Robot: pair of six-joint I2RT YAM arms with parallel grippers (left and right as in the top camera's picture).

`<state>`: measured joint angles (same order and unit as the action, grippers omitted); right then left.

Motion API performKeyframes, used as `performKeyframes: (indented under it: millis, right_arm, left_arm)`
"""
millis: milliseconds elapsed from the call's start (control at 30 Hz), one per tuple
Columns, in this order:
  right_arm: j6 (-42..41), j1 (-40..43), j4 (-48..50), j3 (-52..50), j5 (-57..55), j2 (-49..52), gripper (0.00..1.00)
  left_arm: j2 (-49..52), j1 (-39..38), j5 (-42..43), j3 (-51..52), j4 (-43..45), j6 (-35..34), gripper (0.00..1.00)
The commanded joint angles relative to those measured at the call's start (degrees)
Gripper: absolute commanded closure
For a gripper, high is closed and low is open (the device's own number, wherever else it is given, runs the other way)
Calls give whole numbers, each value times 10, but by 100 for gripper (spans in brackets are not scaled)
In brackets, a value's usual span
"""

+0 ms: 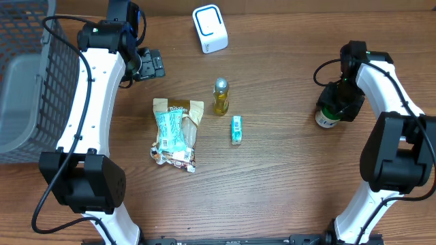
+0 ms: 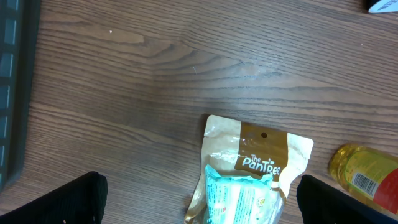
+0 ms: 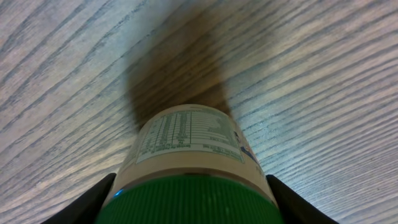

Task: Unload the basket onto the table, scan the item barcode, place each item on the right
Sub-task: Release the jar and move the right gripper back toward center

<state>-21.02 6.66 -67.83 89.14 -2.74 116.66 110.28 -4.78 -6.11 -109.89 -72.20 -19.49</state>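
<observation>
A white bottle with a green cap stands upright on the table at the right. My right gripper comes down over it and is opening around it. In the right wrist view its fingers are at both sides of the green cap, and the printed label faces the camera. The white scanner sits at the back centre; its corner shows in the left wrist view. My left gripper hovers open near the back left, above a tan and teal snack bag.
The snack bag, a small yellow oil bottle and a slim green pack lie mid-table. A grey wire basket fills the left edge. The oil bottle lies by my left gripper's right finger.
</observation>
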Motion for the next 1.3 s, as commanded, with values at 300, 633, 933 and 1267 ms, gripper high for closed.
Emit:
performKeyframes:
  millis: [300, 633, 933, 1267]
  right_arm:
    - [-1, -2, 8, 1, 3, -6, 5]
    - [63, -2, 178, 28, -5, -6, 0]
    - [63, -23, 232, 26, 149, -6, 0]
    - [63, -156, 193, 8, 148, -5, 0]
  left_arm:
    - [-1, -1, -4, -9, 1, 2, 0]
    - [-1, -1, -5, -9, 1, 2, 0]
    - [-1, -1, -4, -9, 1, 2, 0]
    - [-1, -1, -5, -9, 1, 2, 0]
